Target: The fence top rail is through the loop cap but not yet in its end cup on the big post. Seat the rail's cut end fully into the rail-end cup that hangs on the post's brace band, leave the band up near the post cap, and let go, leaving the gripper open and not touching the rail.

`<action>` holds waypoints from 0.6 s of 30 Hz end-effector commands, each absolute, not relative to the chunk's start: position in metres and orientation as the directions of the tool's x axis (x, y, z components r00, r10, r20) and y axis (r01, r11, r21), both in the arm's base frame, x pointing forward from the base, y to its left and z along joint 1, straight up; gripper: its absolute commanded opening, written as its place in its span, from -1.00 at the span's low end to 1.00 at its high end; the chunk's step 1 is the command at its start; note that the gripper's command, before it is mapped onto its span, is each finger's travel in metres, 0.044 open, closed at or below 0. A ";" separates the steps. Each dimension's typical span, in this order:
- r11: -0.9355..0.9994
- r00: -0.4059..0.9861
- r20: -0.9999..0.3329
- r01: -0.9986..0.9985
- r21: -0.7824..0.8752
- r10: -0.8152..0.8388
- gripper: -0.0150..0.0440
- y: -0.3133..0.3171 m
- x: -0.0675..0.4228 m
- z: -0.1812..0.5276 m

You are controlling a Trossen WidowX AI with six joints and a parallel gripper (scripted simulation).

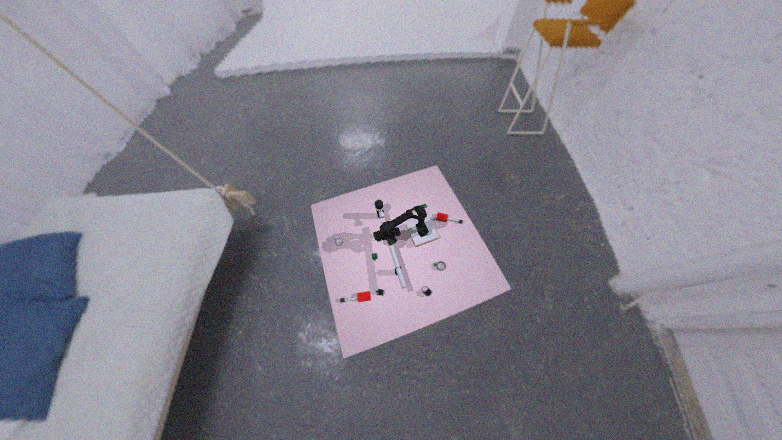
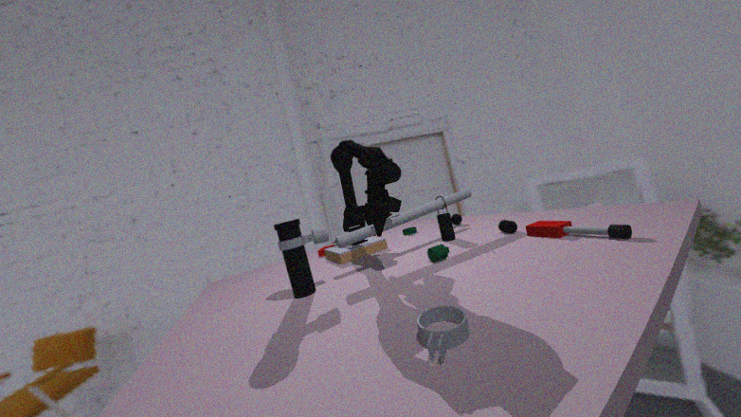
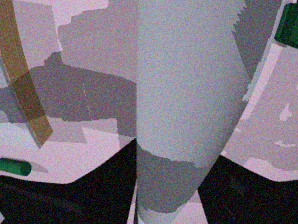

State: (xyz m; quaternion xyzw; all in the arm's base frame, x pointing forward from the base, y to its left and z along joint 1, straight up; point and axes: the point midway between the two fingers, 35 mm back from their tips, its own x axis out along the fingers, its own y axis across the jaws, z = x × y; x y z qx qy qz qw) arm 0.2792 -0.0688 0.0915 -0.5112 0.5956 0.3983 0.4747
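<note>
From the top we see the gripper (image 1: 389, 234) over the pipe (image 1: 398, 266) on the pink table (image 1: 464, 306).

From the side, our gripper (image 2: 377, 226) is clamped on the pipe (image 2: 414, 213) near its lower end. This end is just beside the cup (image 2: 319, 236) on the black post (image 2: 295, 264), not inside yet. The band (image 2: 290, 244) sits high.

The wrist camera shows the pipe (image 3: 180, 83) between the fingers. If we push at an angle, the end may hit the cup rim and drag the band down.

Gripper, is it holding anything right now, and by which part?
Yes: the gripper is shut on the rail, near its lower cut end, short of the cup.
</note>
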 end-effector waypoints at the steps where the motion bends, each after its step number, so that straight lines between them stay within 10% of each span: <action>1: 0.160 -0.024 -0.953 -0.987 -0.026 -0.303 -0.49 -0.077 0.278 0.114; 18: 0.158 -0.026 -0.958 -0.987 -0.020 -0.286 -0.49 -0.075 0.278 0.109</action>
